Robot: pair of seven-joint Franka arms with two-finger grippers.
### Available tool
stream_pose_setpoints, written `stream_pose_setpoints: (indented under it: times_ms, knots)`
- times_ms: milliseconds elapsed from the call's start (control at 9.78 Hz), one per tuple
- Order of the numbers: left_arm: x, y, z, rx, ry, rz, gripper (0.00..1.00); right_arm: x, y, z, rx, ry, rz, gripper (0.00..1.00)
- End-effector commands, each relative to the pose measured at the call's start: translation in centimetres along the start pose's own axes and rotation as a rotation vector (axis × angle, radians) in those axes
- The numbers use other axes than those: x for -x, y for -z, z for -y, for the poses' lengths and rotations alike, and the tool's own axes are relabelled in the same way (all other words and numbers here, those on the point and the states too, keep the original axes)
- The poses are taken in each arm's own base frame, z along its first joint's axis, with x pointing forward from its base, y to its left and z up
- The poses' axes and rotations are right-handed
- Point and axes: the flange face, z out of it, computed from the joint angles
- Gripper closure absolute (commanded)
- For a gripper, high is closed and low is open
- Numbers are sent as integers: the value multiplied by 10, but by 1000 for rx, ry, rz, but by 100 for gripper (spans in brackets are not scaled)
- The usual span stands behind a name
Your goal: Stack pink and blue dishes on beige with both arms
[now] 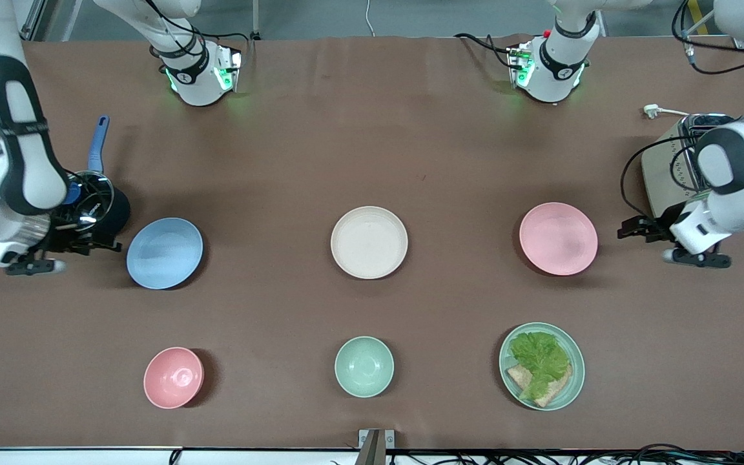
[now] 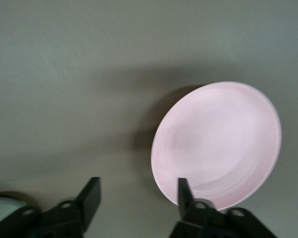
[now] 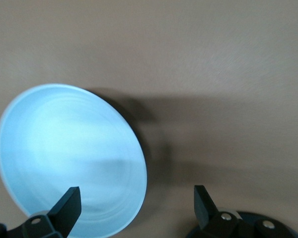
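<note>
- Pink plate (image 1: 558, 238) lies just inward of your left pincer (image 1: 637, 229), toward the middle of the counter (image 1: 372, 129); in the left wrist view one finger (image 2: 184, 193) overlaps the plate's rim while the other finger (image 2: 89, 198) is over bare cloth, so the jaws straddle the rim part-open and hold nothing.
- Blue plate (image 1: 165, 252) sits the same way just inward of your right pincer (image 1: 97, 245), whose jaws stand wide and empty, one finger (image 3: 67, 206) over the rim.
- Each arm is beside its own plate; the beige plate (image 1: 369, 242) lies between the two, well apart from both.
- Round plates give no long axis, so I judge any rim point will serve.
- Brown cloth is flat and matte; the run toward beige looks free.
- Pan (image 1: 97, 194) crowds the right arm, toaster (image 1: 675, 161) the left.
</note>
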Motion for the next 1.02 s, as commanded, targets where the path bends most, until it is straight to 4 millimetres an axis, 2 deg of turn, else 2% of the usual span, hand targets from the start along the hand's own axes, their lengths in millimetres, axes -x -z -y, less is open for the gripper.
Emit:
stream_pose_setpoints:
  times_ms: [0,102,205,511,614,716,818,920]
  knots:
    - [-6,-49,7,12,-18,63,39,10,-29,-4,-106,26,-35,0]
    - [-7,-64,11,32,0,55,40,17,-38,-6,-125,22,-29,0]
    - [-4,-77,11,62,26,38,40,24,-45,-7,-130,12,-16,5]
    - [0,-103,7,88,36,71,50,27,-56,-10,-129,2,-5,27]
    - [2,-108,7,92,23,78,76,28,-57,-11,-132,-1,-2,41]
    - [4,-109,9,96,-10,79,100,27,-56,-12,-133,-6,-5,68]
    - [4,-109,10,110,-14,69,100,26,-54,-13,-141,-22,-13,89]
    - [4,-110,10,122,-4,63,100,26,-51,-16,-153,-46,-26,99]
